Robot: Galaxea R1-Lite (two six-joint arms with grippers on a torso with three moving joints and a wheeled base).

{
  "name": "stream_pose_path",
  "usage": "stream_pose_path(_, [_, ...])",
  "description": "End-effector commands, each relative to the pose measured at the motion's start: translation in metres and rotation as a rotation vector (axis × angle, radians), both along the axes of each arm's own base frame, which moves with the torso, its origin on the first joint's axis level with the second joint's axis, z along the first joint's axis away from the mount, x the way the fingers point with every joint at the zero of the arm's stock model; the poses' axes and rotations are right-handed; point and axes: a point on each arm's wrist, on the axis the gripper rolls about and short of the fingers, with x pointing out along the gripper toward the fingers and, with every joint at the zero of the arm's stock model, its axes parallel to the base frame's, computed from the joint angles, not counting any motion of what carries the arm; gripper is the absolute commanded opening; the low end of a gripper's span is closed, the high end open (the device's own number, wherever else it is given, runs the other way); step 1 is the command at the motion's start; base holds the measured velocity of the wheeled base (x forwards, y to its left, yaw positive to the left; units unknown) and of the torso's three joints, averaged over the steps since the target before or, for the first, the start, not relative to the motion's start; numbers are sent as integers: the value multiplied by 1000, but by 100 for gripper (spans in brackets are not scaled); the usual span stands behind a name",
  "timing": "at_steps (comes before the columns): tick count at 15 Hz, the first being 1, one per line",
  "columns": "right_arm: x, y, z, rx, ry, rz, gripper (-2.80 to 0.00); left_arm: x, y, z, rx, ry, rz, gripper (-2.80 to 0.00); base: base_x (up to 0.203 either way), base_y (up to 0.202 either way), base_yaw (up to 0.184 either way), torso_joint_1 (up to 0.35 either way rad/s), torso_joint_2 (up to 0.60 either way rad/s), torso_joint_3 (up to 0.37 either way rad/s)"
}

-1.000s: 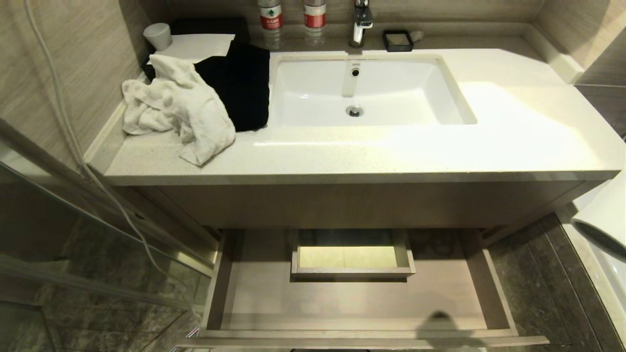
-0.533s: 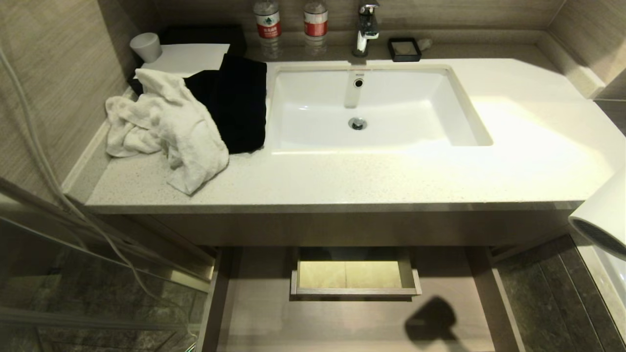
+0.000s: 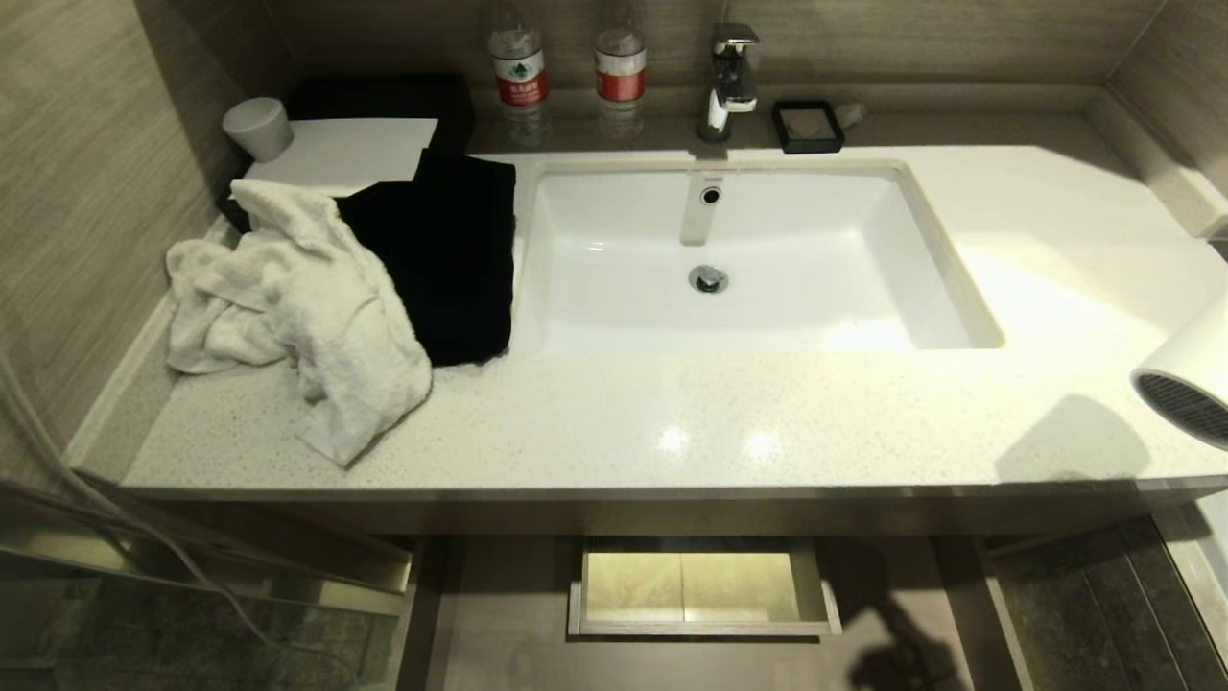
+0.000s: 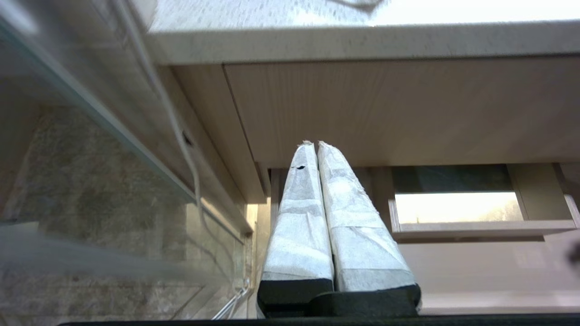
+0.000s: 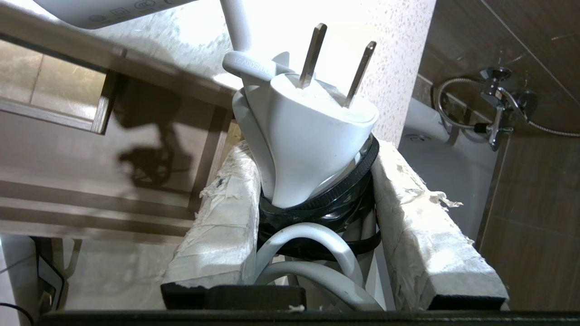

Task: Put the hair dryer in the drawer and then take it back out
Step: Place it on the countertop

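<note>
Right gripper [image 5: 312, 213] is clamped on the hair dryer [image 3: 1185, 379]: in the right wrist view its two padded fingers [image 5: 222, 217] squeeze the bundled white cord and black strap, with the two-prong plug [image 5: 308, 136] sticking up between them. In the head view only the dryer's white barrel with its grey mesh grille shows, at the right edge, held above the right front corner of the desk [image 3: 767, 432], casting a shadow on it. The drawer [image 3: 499, 624] stands pulled out below the desk edge, nothing lying in the part in view, boxed cut-out [image 3: 700, 590] at its back middle. Left gripper [image 4: 317, 149] hangs low by the cabinet's left side, fingers pressed together, holding nothing. On the desk: a white towel [image 3: 297, 307], a black cloth [image 3: 441, 259], the sink [image 3: 729, 259], a faucet [image 3: 729, 77], two bottles [image 3: 518, 62], a cup [image 3: 257, 127], a black soap dish [image 3: 808, 127].
</note>
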Motion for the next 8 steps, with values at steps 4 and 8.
stream_pose_path(4, [24, -21, 4, 50, 65, -20, -280, 0, 0, 0, 1, 1, 0, -280, 0, 0, 0, 197, -94, 96])
stream_pose_path(8, [60, -56, 4, 128, 151, -52, -280, 0, 0, 0, 1, 1, 0, -280, 0, 0, 0, 9, -7, 8])
